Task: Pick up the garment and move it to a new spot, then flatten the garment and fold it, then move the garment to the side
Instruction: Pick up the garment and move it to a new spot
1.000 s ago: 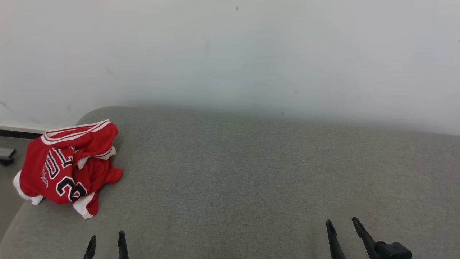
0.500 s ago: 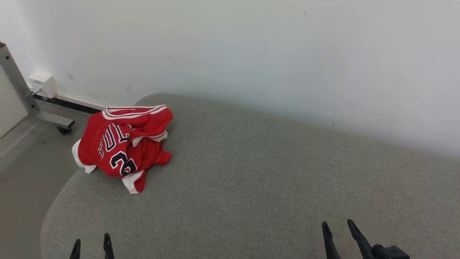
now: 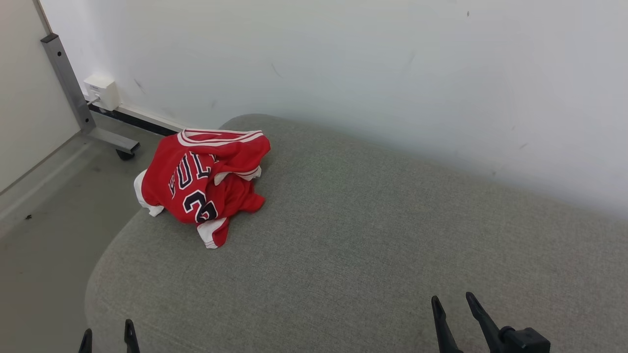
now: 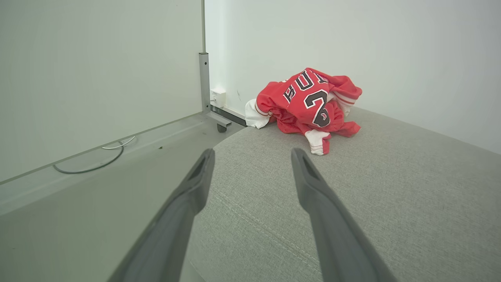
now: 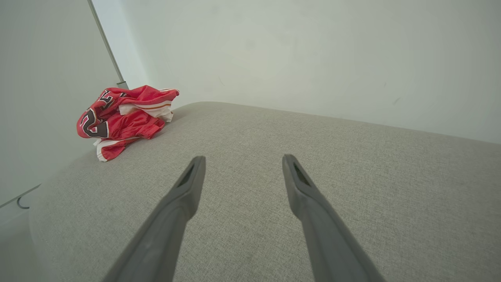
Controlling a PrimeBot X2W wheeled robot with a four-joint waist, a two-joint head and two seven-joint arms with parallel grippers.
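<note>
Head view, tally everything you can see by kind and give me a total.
Garment, a crumpled red jersey: 1
Grey cushion: 1
Grippers: 2, the left gripper and the right gripper, both open
White wall box: 1
Metal frame post: 1
Total: 6

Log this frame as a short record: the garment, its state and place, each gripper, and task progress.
garment: red jersey, white trim, dark lettering
state: crumpled in a heap, not flattened or folded
place: far left corner of the grey cushion, close to the wall
left gripper: open, empty, well short of the jersey
right gripper: open, empty, farther from the jersey
progress: pick-up not yet done
</note>
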